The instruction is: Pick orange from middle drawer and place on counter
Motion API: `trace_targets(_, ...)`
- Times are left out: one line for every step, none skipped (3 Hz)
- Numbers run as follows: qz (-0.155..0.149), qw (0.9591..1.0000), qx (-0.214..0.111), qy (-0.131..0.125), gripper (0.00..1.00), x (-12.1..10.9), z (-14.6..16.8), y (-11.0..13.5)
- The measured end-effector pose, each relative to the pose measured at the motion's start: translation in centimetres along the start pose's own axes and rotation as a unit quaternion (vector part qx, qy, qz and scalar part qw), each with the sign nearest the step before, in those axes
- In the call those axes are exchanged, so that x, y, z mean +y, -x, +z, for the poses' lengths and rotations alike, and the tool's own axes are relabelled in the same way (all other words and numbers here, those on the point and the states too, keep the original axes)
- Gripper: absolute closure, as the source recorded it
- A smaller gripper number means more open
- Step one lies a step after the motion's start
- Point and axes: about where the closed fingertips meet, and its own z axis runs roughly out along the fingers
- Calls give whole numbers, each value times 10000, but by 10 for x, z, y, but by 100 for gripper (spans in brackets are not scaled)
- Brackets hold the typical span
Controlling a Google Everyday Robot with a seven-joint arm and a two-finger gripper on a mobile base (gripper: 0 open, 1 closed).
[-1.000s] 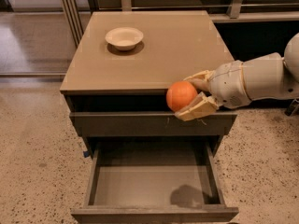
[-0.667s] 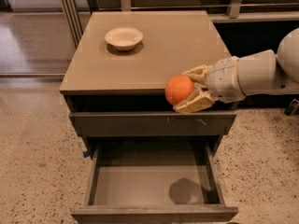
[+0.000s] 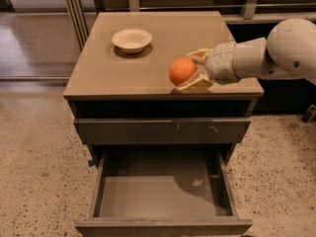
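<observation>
Jaws grip the orange [image 3: 182, 71] from the arm's side, low over the tabletop [image 3: 108, 70] near its front edge. Surface lies directly beneath, so release needs only a short descent

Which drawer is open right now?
The lower drawer, pulled out with its grey floor showing. The scratched-front drawer above it is shut. The claw holds the orange over the counter.
</observation>
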Motion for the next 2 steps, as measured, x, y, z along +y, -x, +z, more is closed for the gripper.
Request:
trace_targets(140, 9998, -71, -93, 100, -27, 20, -8)
trace_targets(530, 9984, -167, -93, 100, -43, 34, -17)
